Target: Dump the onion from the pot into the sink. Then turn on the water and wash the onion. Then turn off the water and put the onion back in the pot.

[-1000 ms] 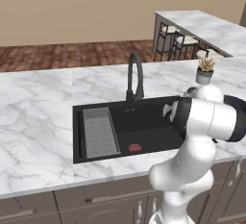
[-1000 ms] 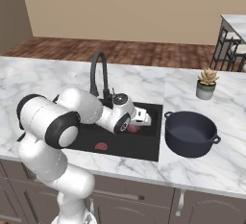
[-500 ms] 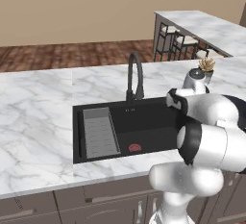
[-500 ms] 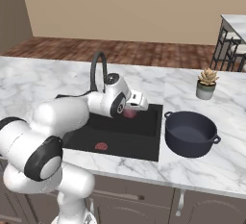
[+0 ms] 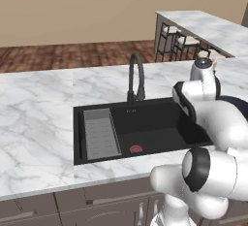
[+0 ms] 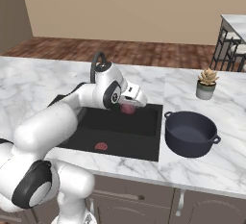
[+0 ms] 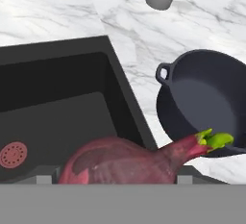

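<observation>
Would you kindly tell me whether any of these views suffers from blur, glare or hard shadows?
Left base view: sharp, evenly lit, no glare on the sink. Right base view: the pot casts only a soft shadow. Hand view: the onion looms close and looks slightly soft.

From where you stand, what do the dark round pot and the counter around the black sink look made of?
The dark navy-grey round pot looks like matte enamelled or coated metal: even colour, soft sheen, thin rim, though that is a guess. The white grey-veined counter looks like polished marble or an imitation. The black rectangular sink looks matte, maybe composite.
</observation>
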